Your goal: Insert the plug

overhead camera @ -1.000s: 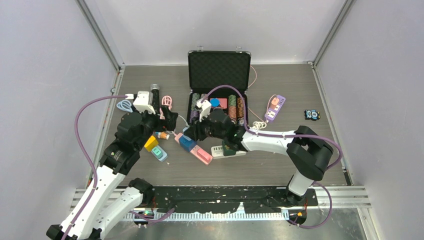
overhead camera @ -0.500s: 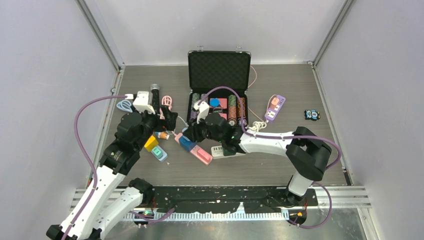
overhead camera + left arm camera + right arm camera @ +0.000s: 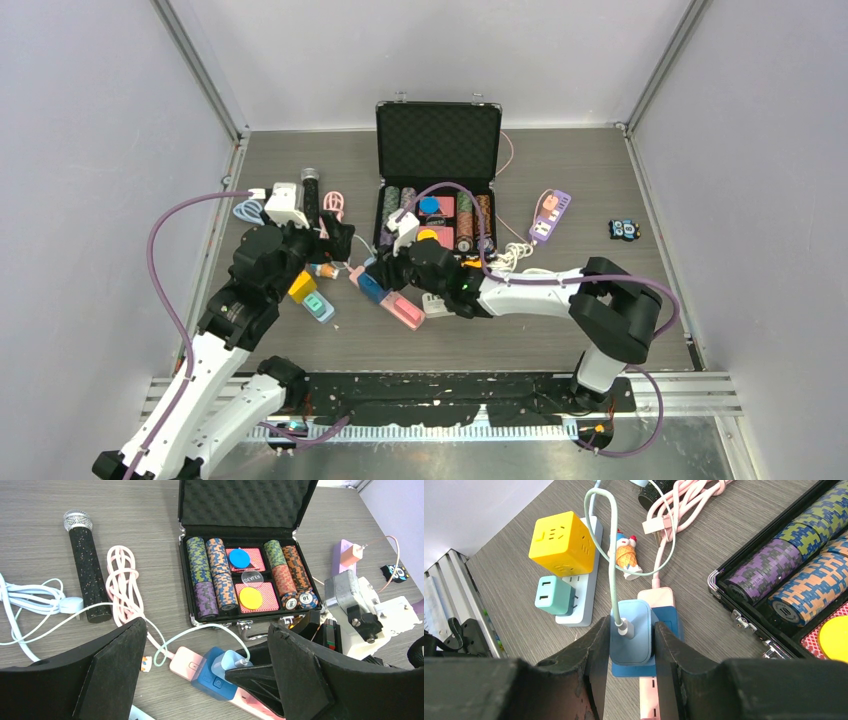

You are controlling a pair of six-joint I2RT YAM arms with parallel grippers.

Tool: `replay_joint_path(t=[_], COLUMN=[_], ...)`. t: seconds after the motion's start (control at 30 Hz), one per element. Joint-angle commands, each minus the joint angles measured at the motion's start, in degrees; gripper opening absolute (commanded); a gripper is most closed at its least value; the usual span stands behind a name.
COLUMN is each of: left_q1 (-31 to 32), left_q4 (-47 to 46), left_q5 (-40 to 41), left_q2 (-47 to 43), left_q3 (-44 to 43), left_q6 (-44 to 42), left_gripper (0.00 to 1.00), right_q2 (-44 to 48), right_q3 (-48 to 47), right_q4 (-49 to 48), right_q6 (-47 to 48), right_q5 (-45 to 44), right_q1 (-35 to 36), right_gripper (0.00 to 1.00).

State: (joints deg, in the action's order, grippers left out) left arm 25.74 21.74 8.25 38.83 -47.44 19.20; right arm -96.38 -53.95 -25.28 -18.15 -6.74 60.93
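Between the right fingers: the plug [image 3: 634,615] (pale blue, its lead leaving the top face) is pinched by the right gripper [image 3: 630,630], one pad on each flat side, so that it is held square to the socket.
Beneath the grip: a dark blue adapter block [image 3: 671,630] is seated on the pink power strip [image 3: 659,597]. The plug is held directly over this block, and whether the pins are home cannot be told.
Ahead of the fingers: the pale green lead [image 3: 611,555] is looped away slack, so no sideways pull is put on the plug.
Left gripper [image 3: 207,625]: spread wide, nothing held. The strip lies well below and ahead of its fingers, out of reach for steadying.
Next move: a straight downward press is judged to be called for.
Risk: the unheld strip could be slid or tipped.
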Motion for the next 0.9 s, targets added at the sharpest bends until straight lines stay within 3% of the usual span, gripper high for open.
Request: replay_joint_path(t=[0.0,0.2,0.57,0.87], left_q1=[-0.3,-0.3,-0.3,-0.3], left_q4=[-0.8,-0.8,-0.9,-1.6], left_q5=[1.2,1.4,1.1,-0.2], left_q2=[-0.6,-0.5,-0.6,-0.1], left_q3=[-0.1,-0.1,-0.1,-0.2], left_q6=[-0.5,-0.5,-0.5,0.1], left_gripper=[0.89,0.89,0.9,0.9], right_q2=[-3.2,-5.9,-10.3,-12.2], right_q3=[3.9,0.8,4.3,0.3], right_q4=[8.6,17.1,16.7,24.1], right_q6=[0.4,0.3,-2.1,-0.2], right_q5=[-2.4,-3.0,-6.4,-14.4], right_q1=[0.2,0.3,2.4,4.0], right_gripper=[0.05,0.05,0.05,0.05])
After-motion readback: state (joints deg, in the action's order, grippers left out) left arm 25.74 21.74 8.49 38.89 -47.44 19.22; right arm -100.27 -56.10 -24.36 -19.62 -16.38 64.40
